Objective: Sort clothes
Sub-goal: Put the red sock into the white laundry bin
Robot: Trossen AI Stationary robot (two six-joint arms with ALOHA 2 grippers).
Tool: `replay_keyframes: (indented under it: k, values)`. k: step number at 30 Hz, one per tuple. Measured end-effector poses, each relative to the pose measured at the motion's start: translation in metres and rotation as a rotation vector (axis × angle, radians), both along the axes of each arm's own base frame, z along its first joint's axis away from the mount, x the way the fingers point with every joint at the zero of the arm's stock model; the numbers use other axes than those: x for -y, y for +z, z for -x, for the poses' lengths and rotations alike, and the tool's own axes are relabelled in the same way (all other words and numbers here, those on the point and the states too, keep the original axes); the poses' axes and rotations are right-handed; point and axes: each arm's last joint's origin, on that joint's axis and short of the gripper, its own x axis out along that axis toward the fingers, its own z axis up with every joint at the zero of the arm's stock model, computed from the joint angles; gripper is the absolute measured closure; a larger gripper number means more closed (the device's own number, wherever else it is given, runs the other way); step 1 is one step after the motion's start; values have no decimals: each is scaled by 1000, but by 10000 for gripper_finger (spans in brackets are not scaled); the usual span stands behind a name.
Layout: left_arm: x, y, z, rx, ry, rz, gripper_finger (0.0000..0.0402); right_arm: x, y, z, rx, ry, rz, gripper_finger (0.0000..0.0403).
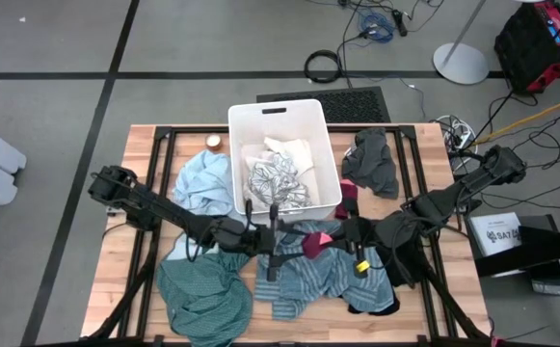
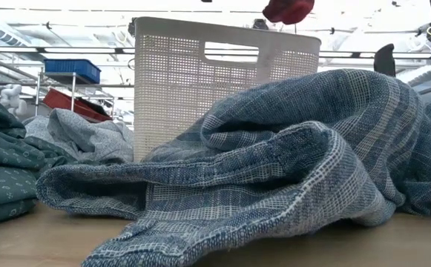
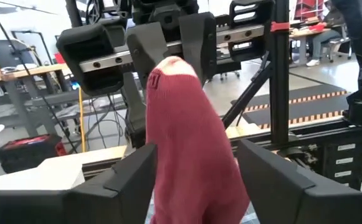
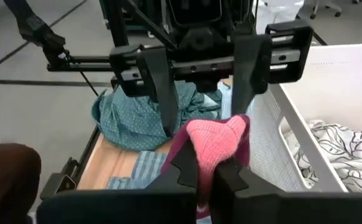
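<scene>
Maroon garment (image 4: 215,146) — striped blue-grey garment (image 2: 289,163).

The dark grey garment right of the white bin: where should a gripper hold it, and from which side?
Pinch a raised fold near the middle of the dark grey garment, from straight above: it lies crumpled on the table, uncovered. The right gripper, now shut on the maroon piece, is nearer.

We are two dark, near-black arms built of slim tubular links and chunky angular joint housings. Our left gripper (image 1: 272,253) carries a straight horizontal rail with a pale metal strip dotted with small screw holes, seen in the right wrist view, and two broad matte black fingers (image 4: 248,68) hang from it. Our right gripper (image 1: 349,253) has the same rail, with a small orange-red tab at one end, and a yellow mark on its body.
</scene>
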Motion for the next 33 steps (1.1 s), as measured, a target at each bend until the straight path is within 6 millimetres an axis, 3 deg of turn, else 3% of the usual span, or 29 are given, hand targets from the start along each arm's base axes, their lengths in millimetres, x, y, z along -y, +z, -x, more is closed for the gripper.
replay_keyframes:
  k: [7, 15, 22, 27, 33]
  values:
    - [-1, 2, 0, 14, 18, 8, 148, -1, 1, -8, 47, -13, -17, 401]
    - [1, 1, 0, 5, -39, 28, 147, 0, -7, -24, 57, -42, -10, 401]
    - [-1, -3, -1, -30, -36, 51, 162, 1, -9, -27, 54, -51, -5, 401]
    - [-4, -4, -2, -44, 14, 45, 226, 0, -9, -27, 52, -42, -8, 401]
    - [-5, -1, -1, -30, 2, -19, 369, 0, -9, -27, 49, -29, -9, 401]
